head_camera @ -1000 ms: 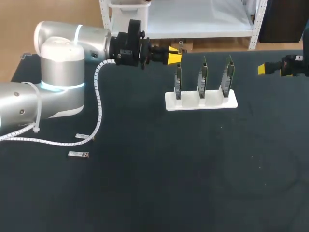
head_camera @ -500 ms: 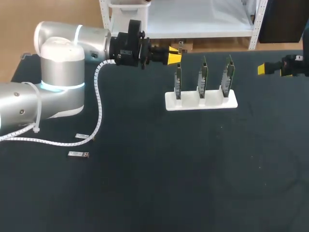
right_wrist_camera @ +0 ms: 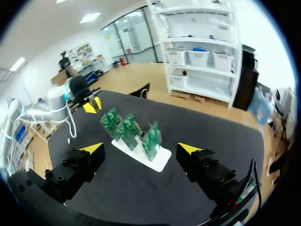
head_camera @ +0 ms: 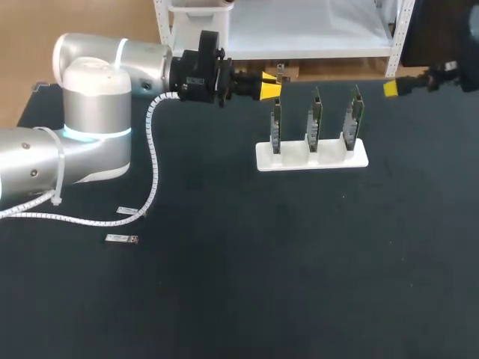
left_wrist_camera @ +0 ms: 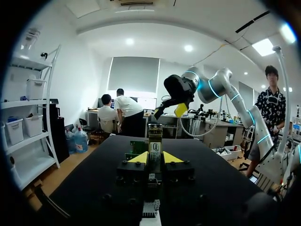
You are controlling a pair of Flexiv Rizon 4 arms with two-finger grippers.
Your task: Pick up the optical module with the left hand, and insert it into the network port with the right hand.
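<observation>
Our left end effector (left_wrist_camera: 155,159) grasps the optical module (left_wrist_camera: 154,140); our right end effector (right_wrist_camera: 141,149) gapes empty; handover and insertion remain.

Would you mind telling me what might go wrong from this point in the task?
The left gripper is shut on the optical module with only a short end sticking out, so the handover to the open right gripper may slip. The circuit boards stand roughly between the two grippers, so a direct approach could knock them.
</observation>
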